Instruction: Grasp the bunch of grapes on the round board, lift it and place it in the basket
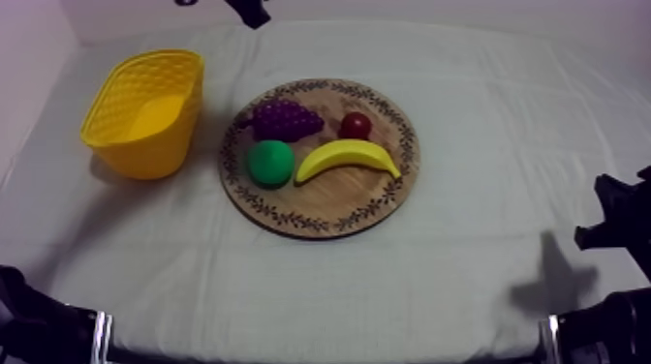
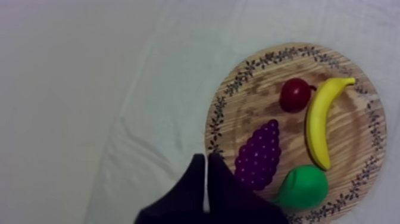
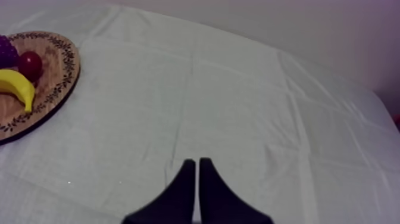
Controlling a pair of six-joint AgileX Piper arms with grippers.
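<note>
The purple bunch of grapes (image 1: 286,120) lies on the left part of the round wooden board (image 1: 320,215), beside a green pear (image 1: 270,163), a yellow banana (image 1: 347,157) and a small red fruit (image 1: 356,125). The yellow basket (image 1: 145,111) stands empty to the left of the board. In the left wrist view, my left gripper (image 2: 205,156) is shut on nothing, its tips at the board's rim (image 2: 215,113) just beside the grapes (image 2: 259,156). My right gripper (image 3: 196,159) is shut and holds nothing, over bare cloth well away from the board (image 3: 56,83).
Part of my left arm (image 1: 248,10) shows at the table's far edge. My right arm (image 1: 618,218) sits at the right side. Wide bare cloth lies in front of the board and to its right.
</note>
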